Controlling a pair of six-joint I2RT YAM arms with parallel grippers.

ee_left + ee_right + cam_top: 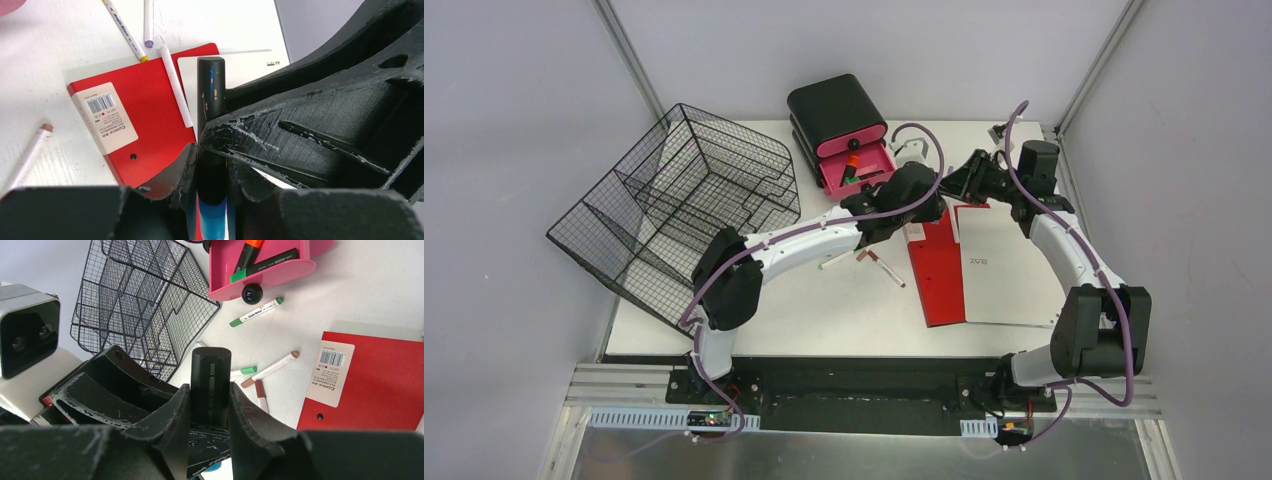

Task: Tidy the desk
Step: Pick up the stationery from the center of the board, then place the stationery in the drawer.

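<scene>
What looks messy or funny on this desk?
The wire basket sits askew at the left edge of the desk, partly hanging past it. Loose pens lie scattered beside the red notebook.

Desk (824,310) — large white rectangular tabletop, flat and level; metal frame along its edges — near edge lowermost in the overhead view.

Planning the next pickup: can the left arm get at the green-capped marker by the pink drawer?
Probably not yet: the left fingers are shut on a black marker, though the green-capped marker lies uncovered.
</scene>
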